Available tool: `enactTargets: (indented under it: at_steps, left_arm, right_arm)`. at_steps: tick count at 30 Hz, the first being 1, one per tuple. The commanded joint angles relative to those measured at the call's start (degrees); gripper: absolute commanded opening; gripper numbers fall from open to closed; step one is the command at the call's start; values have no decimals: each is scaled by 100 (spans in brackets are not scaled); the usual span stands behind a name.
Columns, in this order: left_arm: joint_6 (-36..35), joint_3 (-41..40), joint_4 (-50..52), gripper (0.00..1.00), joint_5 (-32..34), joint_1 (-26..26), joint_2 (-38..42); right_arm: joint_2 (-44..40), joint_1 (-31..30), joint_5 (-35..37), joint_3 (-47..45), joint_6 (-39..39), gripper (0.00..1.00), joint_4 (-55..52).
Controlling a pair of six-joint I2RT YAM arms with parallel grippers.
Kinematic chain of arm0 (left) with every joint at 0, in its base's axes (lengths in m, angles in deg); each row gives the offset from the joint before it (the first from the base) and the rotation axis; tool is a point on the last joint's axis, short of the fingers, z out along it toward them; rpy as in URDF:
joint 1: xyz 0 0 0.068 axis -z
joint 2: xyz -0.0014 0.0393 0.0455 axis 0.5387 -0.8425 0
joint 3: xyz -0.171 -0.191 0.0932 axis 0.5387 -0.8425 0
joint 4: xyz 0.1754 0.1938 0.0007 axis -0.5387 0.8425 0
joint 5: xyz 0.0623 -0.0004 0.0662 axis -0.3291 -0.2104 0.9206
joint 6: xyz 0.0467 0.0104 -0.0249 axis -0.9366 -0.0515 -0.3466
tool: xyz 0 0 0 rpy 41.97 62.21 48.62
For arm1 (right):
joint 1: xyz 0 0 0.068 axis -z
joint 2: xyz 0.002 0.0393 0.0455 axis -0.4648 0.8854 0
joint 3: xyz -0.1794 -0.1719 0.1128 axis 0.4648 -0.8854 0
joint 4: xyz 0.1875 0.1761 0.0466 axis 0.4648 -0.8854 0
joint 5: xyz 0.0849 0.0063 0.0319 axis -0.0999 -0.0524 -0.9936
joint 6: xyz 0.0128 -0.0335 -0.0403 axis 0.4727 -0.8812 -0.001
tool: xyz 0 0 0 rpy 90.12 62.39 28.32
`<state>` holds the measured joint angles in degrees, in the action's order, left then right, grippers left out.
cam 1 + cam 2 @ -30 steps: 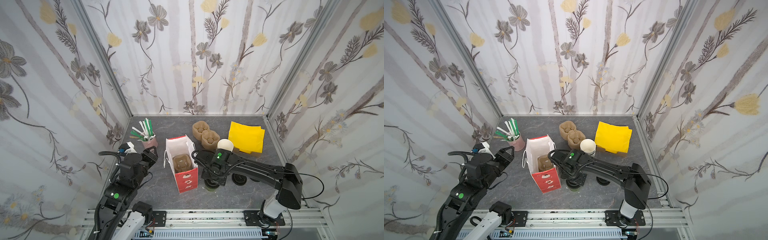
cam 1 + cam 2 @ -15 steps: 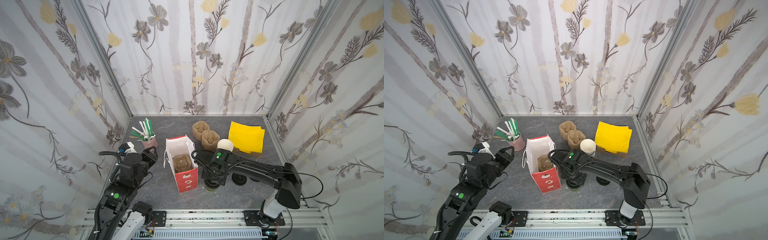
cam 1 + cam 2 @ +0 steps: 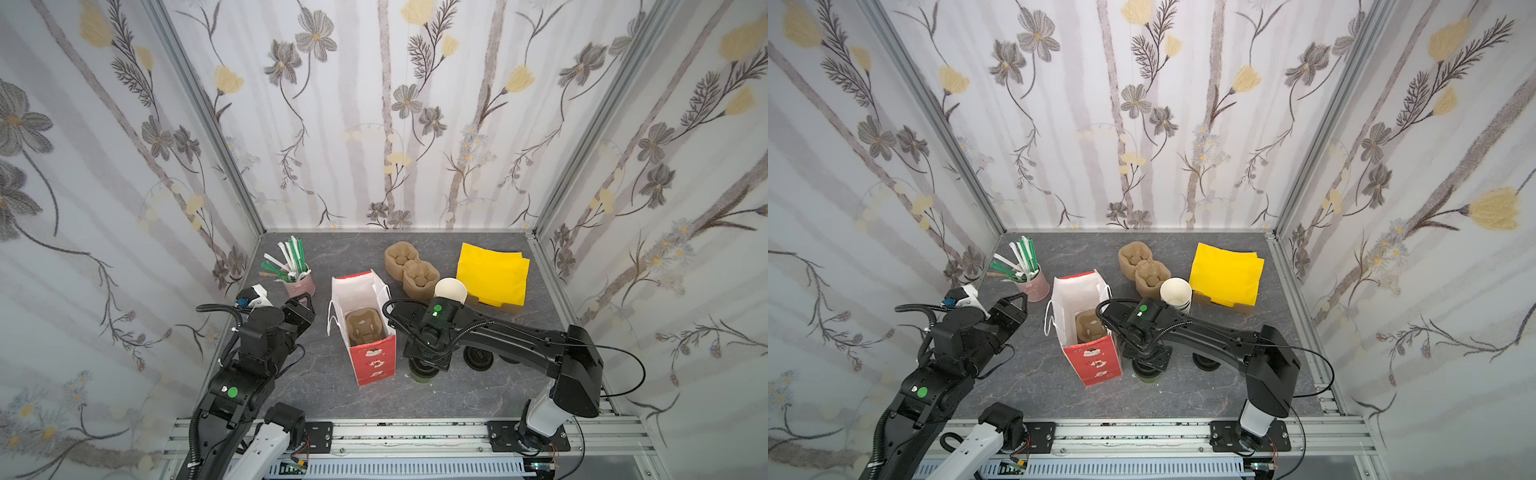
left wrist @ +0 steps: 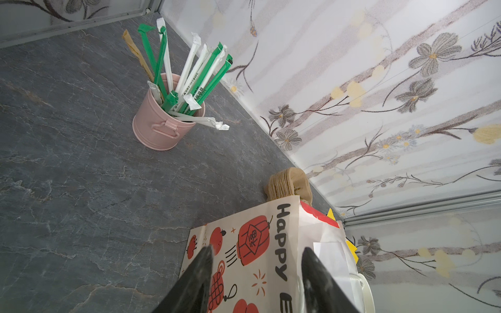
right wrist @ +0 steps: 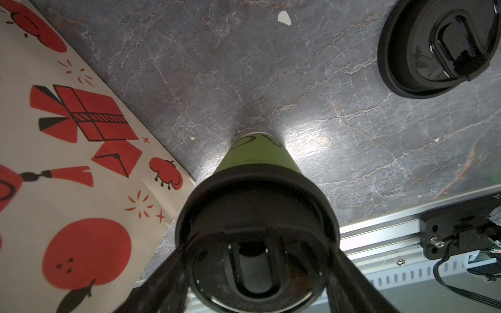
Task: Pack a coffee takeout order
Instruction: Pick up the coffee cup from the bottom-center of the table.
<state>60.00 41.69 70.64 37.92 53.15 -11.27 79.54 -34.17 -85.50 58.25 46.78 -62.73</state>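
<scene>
Two grippers: ur left gripper [image 4: 257, 249] gapes empty by the "HAPPY" bag [image 4: 282, 230]; right gripper [image 5: 261, 244] straddles the lid [image 5: 257, 195] on the cup [image 5: 257, 157], bag's 3 o'clock, can't tell if it's gripping.

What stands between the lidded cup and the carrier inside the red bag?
Only the wall of the red bag: the lidded cup stands on the table just outside it. The bag's mouth is open above. The right gripper straddles the lid.

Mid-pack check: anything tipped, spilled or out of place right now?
Nothing tipped or spilled. Minor only: one white-wrapped straw droops sideways over the pink bucket's rim, and a small white scrap lies on the table near the loose black lid.
</scene>
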Motion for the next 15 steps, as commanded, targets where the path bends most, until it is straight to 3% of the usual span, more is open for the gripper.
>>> enactTargets:
  at_steps: [1,8,15]
  left_arm:
    - [57,3,-171,53,114,-1,-22]
    - [10,35,-176,53,37,-6,-31]
    - [-208,291,-161,54,-512,-4,-239]
  right_arm:
    - [-115,2,144,36,23,72,-110]
    - [-438,-12,208,-36,-140,70,-387]
    - [-1247,-10,232,-416,-482,69,-574]
